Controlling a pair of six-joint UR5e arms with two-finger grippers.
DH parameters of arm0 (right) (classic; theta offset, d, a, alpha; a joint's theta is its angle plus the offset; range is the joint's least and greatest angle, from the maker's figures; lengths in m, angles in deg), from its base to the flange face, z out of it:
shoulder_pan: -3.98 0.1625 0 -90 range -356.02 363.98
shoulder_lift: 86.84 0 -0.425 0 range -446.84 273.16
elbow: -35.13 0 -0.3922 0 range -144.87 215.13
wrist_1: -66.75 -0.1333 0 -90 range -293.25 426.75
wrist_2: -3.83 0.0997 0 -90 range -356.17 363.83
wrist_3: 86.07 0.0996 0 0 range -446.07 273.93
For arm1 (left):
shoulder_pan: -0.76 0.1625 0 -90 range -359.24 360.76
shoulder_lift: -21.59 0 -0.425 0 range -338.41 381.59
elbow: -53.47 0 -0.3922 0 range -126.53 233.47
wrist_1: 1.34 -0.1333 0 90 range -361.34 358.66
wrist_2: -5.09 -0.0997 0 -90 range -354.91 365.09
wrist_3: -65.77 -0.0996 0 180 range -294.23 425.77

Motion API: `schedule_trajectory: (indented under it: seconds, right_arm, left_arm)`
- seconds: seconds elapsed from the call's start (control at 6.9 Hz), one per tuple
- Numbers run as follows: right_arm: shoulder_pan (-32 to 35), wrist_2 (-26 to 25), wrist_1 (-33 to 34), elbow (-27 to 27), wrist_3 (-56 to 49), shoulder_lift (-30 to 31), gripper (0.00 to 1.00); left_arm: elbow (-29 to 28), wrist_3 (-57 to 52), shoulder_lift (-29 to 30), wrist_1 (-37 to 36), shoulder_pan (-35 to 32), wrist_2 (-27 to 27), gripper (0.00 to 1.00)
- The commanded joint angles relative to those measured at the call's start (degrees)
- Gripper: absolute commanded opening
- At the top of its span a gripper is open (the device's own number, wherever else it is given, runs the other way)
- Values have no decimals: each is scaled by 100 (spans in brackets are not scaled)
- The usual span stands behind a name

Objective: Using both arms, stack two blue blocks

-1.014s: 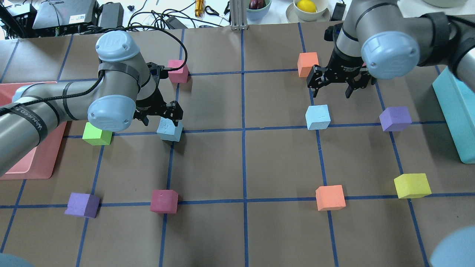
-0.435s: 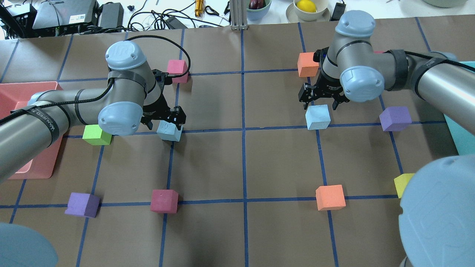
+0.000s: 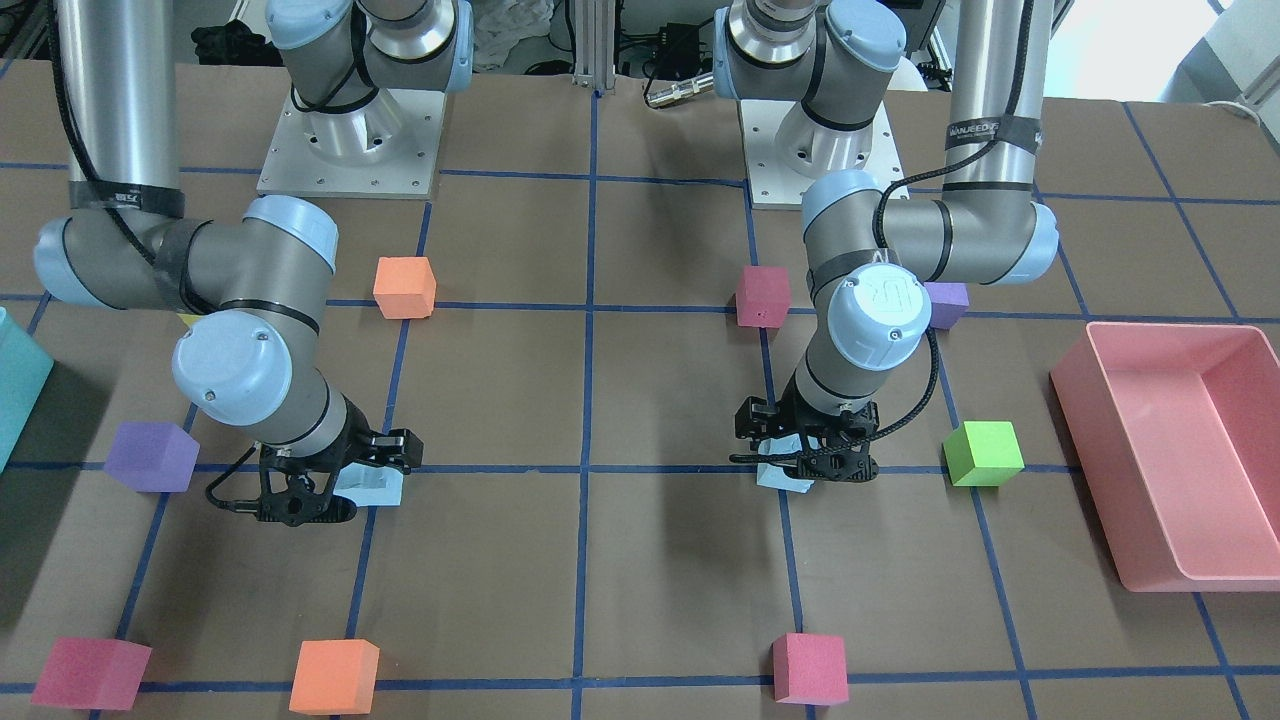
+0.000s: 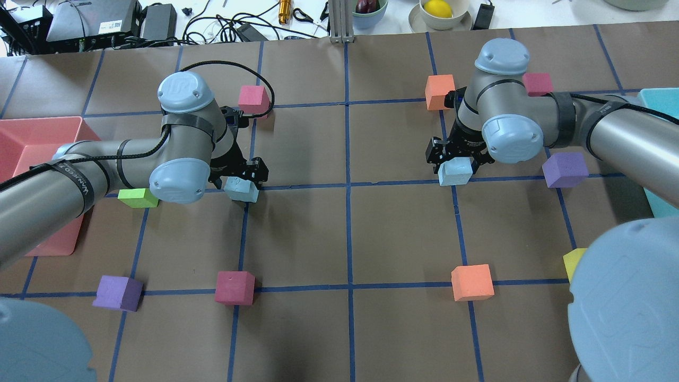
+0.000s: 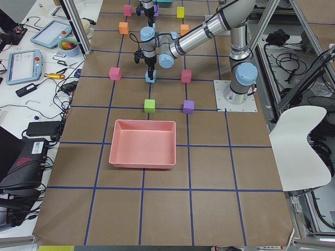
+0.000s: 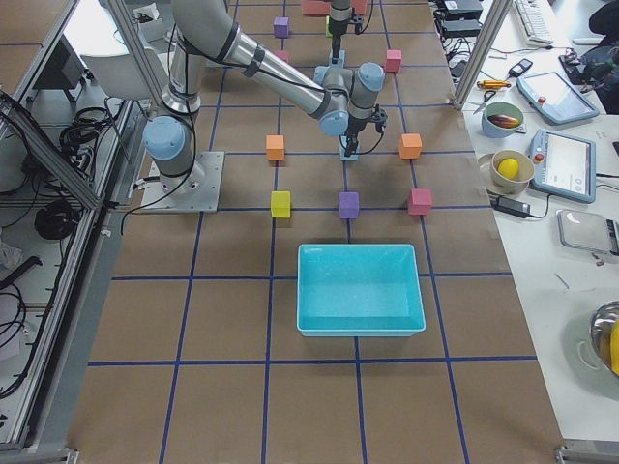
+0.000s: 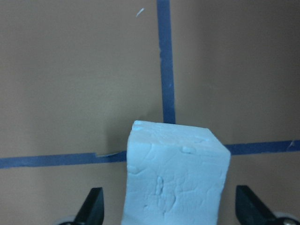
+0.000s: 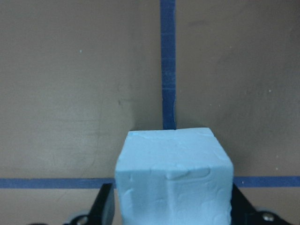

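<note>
Where the front view looks down on the brown paper table (image 3: 640, 560), the left gripper (image 3: 802, 468) straddles the first blue block (image 3: 776, 478). The right gripper (image 3: 338, 482) straddles the second blue block (image 3: 380, 488). Both cubes sit on crossings of blue tape lines (image 3: 588, 400). Overhead, each pale foam cube shows beneath black fingers. The left wrist view shows a dented, creased face, with clear gaps to both spread fingertips (image 7: 93, 206). In the right wrist view the fingertips (image 8: 105, 204) stand clear of the scuffed cube; they are not squeezing it yet.

Brown table (image 4: 403, 233), blue tape grid (image 4: 348, 185)
</note>
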Motion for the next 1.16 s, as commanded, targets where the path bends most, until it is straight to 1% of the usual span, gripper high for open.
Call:
schedule_trajectory:
  seconds: [0.0,0.14,0.29,0.43,0.58,0.72,0.87,1.01]
  right_arm:
    - [0,-4,199,35,-110,-3,0]
    - [0,-4,199,62,-101,41,0]
    - [70,22,147,454,-5,-2,0]
    - [262,48,-132,1006,135,-142,0]
    - [612,48,-474,1620,658,-378,0]
    - [928,48,-660,2114,1003,-668,0]
    - [1210,48,-662,2467,1424,-967,0]
    - [1413,57,-654,2662,1724,-1204,0]
  left_arm:
    - [3,-86,104,-345,0,21,99]
    - [3,-104,139,-356,0,12,97]
    - [-6,-226,139,-356,0,3,74]
    - [3,-245,122,-356,0,3,38]
    - [3,-236,104,-356,0,55,0]
    - [3,-236,87,-339,0,38,0]
    - [-23,-236,43,-312,0,21,0]
    - [-50,-245,-18,-286,9,3,0]
